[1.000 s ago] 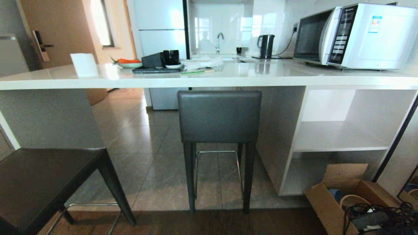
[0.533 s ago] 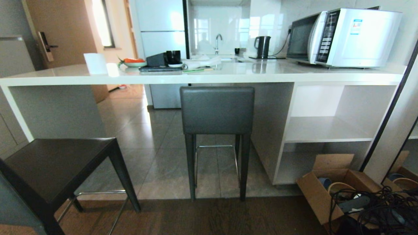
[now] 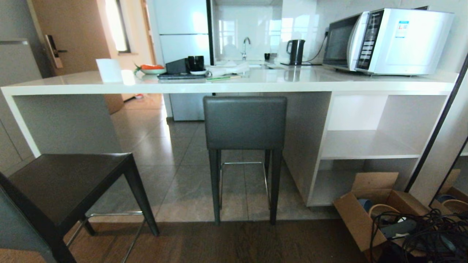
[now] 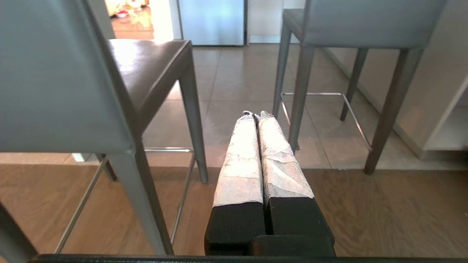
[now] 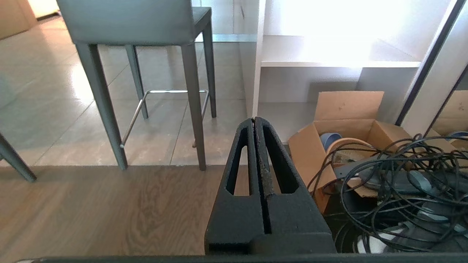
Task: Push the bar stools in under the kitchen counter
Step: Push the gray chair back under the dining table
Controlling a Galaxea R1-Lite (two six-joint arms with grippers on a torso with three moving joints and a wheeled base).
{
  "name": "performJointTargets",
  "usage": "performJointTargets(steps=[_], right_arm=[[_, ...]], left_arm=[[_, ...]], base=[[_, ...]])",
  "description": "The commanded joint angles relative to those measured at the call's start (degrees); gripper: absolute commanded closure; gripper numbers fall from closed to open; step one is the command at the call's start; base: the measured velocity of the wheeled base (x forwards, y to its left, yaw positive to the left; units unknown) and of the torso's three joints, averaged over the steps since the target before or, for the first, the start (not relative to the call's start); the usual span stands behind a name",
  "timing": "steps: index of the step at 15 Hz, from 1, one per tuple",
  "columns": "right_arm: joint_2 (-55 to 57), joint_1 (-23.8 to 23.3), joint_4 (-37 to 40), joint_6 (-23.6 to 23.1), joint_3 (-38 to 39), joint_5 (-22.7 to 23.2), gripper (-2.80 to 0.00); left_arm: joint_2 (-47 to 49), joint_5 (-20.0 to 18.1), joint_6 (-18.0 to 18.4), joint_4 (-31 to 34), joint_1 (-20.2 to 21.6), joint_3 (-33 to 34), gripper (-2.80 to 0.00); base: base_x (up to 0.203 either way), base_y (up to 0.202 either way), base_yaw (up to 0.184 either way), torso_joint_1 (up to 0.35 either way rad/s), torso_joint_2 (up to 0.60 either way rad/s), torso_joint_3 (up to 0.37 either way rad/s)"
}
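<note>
My left gripper point(image 4: 255, 116) has its taped jaws pressed together on nothing, hanging low over the wood floor, and my right gripper point(image 5: 255, 120) is likewise closed and empty beside the cardboard box point(image 5: 343, 120) of cables. Outward from the left jaws, the near bar stool point(image 3: 64, 182) stands just to their left, well out from the kitchen counter point(image 3: 226, 86), its backrest toward me. The far bar stool point(image 3: 245, 124) sits ahead, tucked close under the slab, so I judge the left arm nearer the stool that needs pushing forward.
</note>
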Motion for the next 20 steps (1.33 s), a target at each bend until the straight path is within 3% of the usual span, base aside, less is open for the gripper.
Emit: performJointTargets(steps=[1, 20], right_arm=[[0.1, -0.1, 0.0, 0.0, 0.5, 0.0, 0.00], [0.1, 0.0, 0.0, 0.5, 0.5, 0.0, 0.00]], left_arm=[[0.0, 0.0, -0.1, -0.1, 0.0, 0.5, 0.00], [0.0, -0.2, -0.1, -0.2, 0.0, 0.5, 0.00]], base=[[0.006, 0.048, -0.008, 0.005, 0.00, 0.002], [0.000, 0.191, -0.001, 0.002, 0.00, 0.002]])
